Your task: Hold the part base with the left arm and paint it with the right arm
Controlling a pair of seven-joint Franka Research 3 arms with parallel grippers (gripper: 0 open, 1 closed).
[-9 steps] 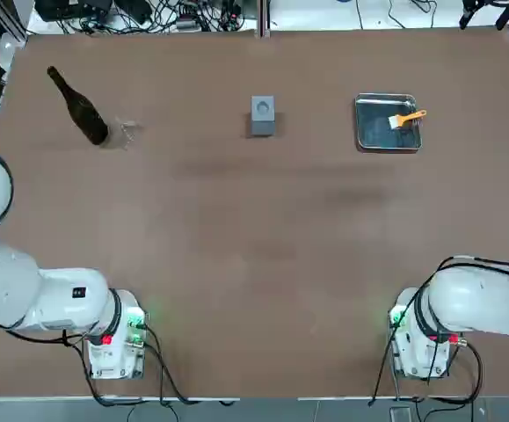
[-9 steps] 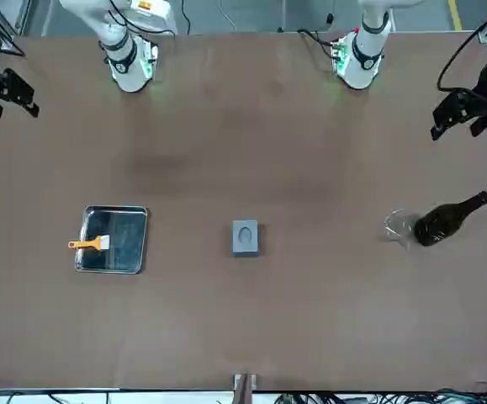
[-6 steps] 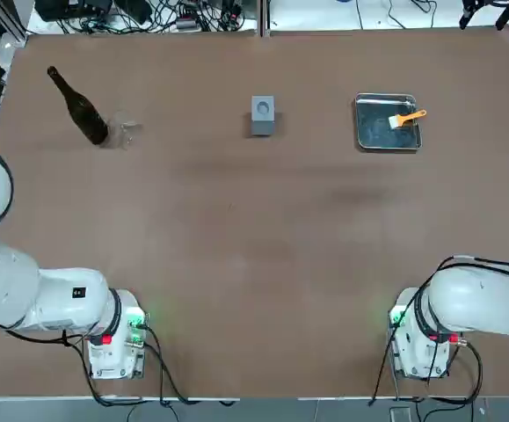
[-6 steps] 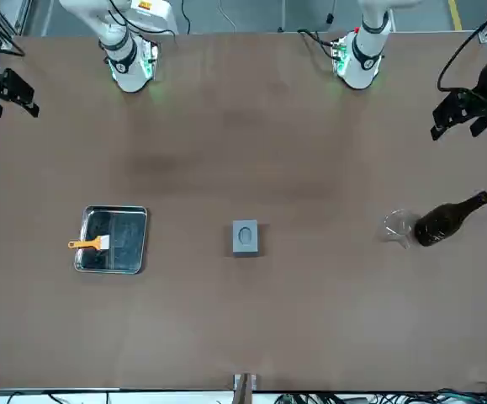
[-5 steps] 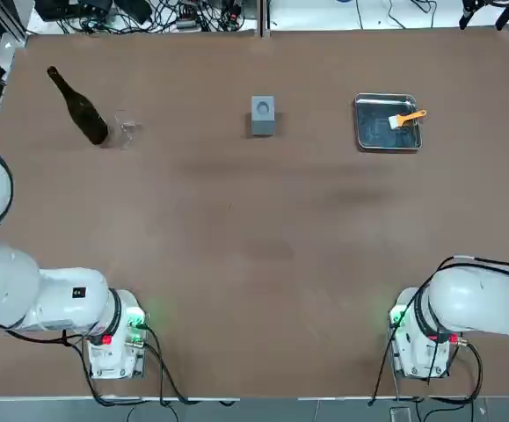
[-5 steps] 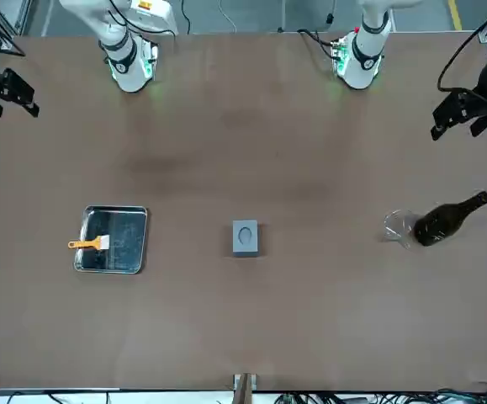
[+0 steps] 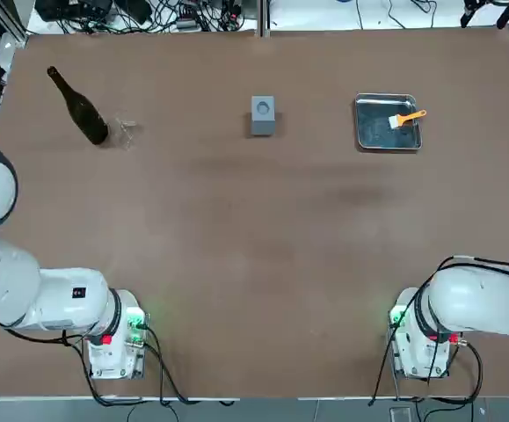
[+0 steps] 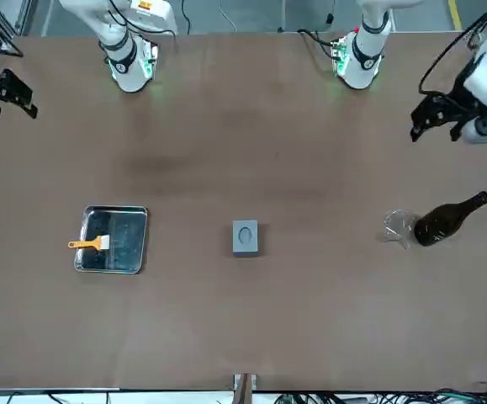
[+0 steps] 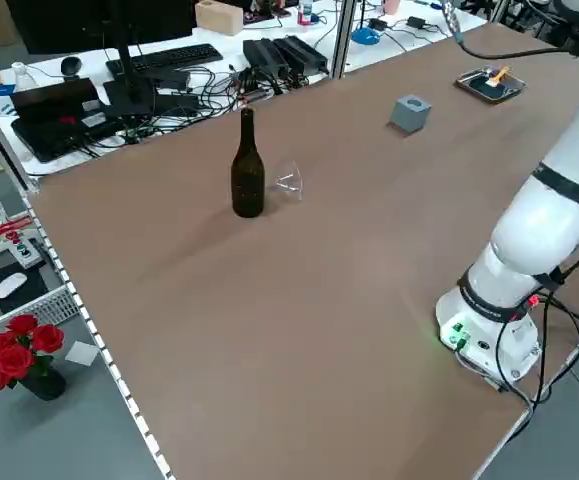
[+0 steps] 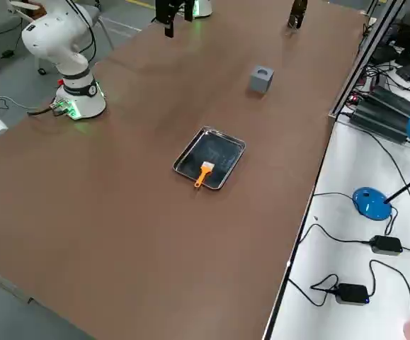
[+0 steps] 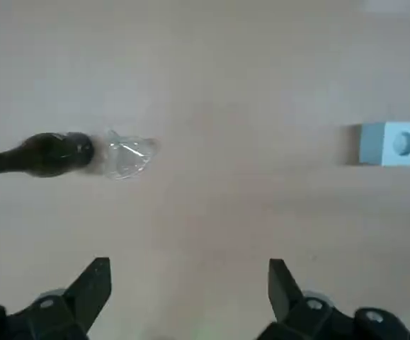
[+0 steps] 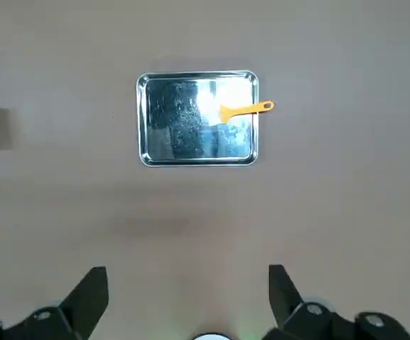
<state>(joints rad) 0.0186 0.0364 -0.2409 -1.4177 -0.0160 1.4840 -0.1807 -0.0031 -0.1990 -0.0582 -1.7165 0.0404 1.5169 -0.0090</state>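
Brown desk fills most of the overhead view; cable clutter, keyboards and power bricks sit on white benches past its far edge and at the robot's right side. Red flowers on the floor off one corner.

Left arm: base bolted at the near left corner, green and red LEDs lit, upper links bulging off the left edge. Left pincer hangs above the desk on the left side, nearer the base end than the bottle, fingers spread wide, nothing between them. Its wrist view looks down on bottle, glass and block.

Right arm: base at the near right corner, green and red LEDs lit. Right pincer is up at the desk's right edge, fingers also spread wide and empty; its wrist view looks straight down on the tray.

Metal tray: flat, rectangular, shiny, far right part of the desk. Small brush with orange handle lies on it, bristles over the tray, handle tip sticking past the rim.

Dark glass bottle: upright, far left. Clear glass just beside its base, lying on its side.

Part base: grey cube, round recess up, far centre of the desk, roughly midway between bottle and tray, well apart from both. Neither pincer is near it.
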